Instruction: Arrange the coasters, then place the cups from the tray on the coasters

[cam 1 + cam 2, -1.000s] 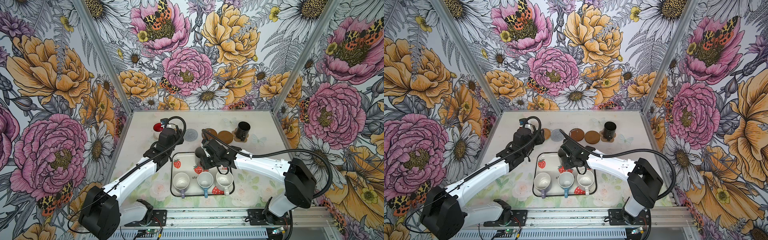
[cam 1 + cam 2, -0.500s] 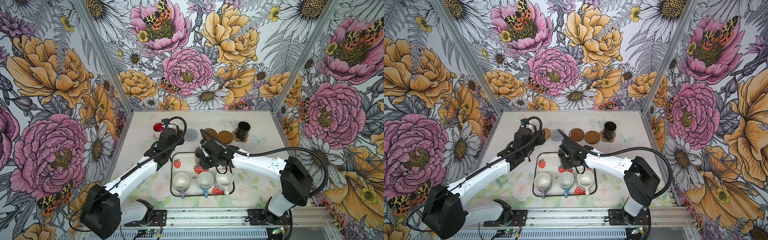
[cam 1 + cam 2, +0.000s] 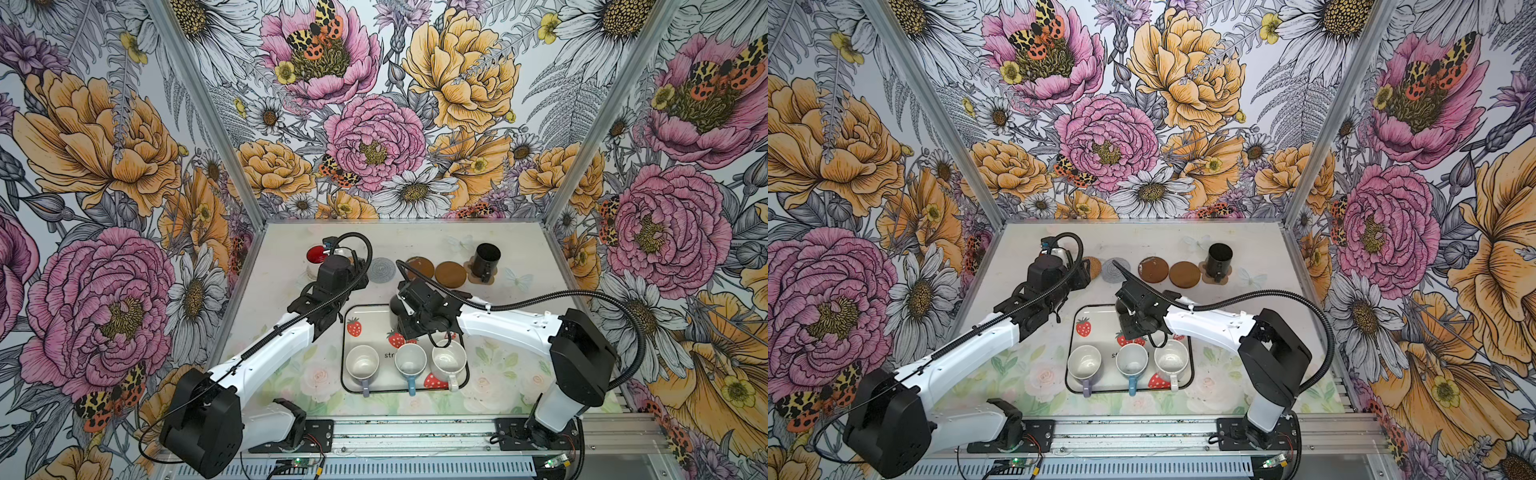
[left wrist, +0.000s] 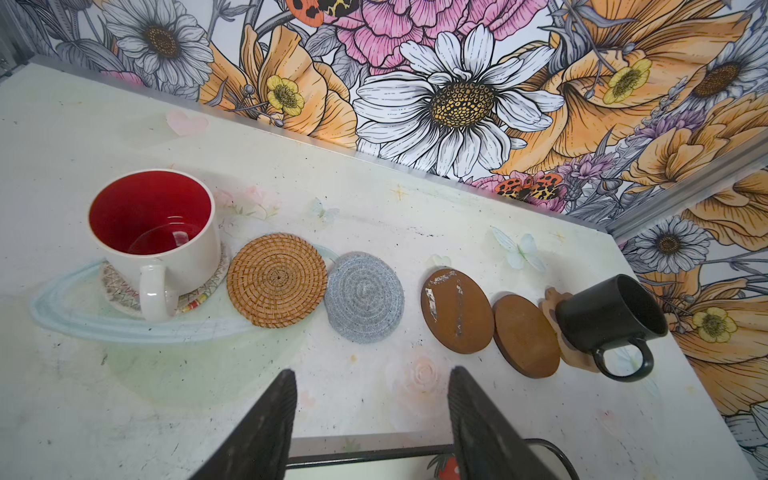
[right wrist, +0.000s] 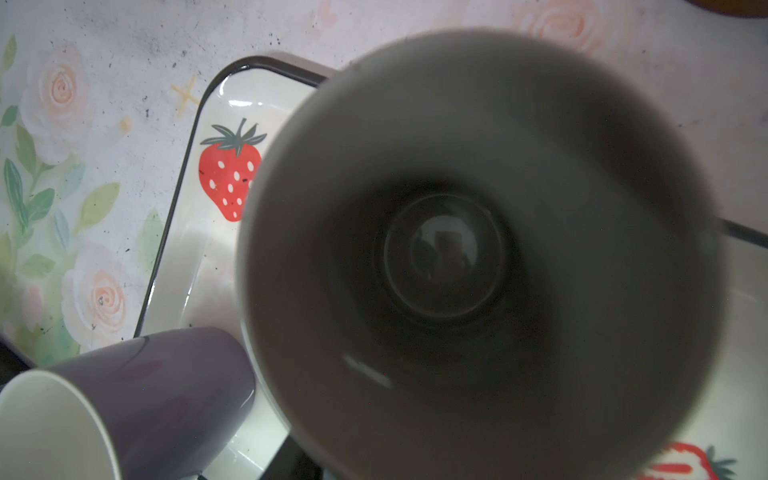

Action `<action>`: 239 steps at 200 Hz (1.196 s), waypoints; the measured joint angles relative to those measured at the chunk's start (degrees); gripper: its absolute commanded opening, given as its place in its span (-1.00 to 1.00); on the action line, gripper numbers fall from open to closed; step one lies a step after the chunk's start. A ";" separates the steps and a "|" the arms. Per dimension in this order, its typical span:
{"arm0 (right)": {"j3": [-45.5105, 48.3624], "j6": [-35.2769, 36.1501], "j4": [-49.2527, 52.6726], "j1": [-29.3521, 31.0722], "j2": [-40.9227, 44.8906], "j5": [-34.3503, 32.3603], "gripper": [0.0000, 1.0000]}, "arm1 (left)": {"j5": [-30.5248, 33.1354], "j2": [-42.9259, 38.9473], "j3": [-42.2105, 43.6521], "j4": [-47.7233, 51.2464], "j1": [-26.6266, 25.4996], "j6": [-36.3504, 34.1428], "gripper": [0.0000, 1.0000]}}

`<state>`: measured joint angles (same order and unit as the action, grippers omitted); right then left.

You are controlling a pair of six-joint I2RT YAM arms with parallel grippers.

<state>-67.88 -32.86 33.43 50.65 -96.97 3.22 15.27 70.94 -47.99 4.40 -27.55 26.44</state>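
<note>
Right wrist | grey mug [image 5: 457, 249] fills view | grip unseen | tray [image 5: 195, 249] cut off

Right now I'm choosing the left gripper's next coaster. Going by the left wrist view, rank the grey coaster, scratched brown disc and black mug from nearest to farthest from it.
From the left gripper:
1. grey coaster, just ahead of the open jaws.
2. scratched brown disc, next along the row.
3. black mug, at the row's end, on the robot's right.
</note>
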 measured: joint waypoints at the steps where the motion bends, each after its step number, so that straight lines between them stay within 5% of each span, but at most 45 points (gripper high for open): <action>1: -0.02 0.00 0.00 0.00 -0.07 0.00 -0.18 | -0.02 0.00 0.00 0.00 0.00 0.00 0.20; 89: -0.35 0.85 0.22 -0.11 -1.38 0.02 -0.37 | -0.33 0.00 0.00 0.00 0.07 0.00 0.20; 168: -0.90 1.09 0.55 -0.37 -1.42 -0.09 -1.00 | -0.37 0.00 0.00 -0.02 0.39 0.00 0.20; 239: -1.01 2.27 1.05 -0.37 -1.42 -0.70 -1.00 | -0.37 0.00 0.00 0.00 0.59 0.00 0.20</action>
<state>-68.88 -30.59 34.48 50.28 -98.39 2.52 14.90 70.94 -47.99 4.40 -26.96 26.44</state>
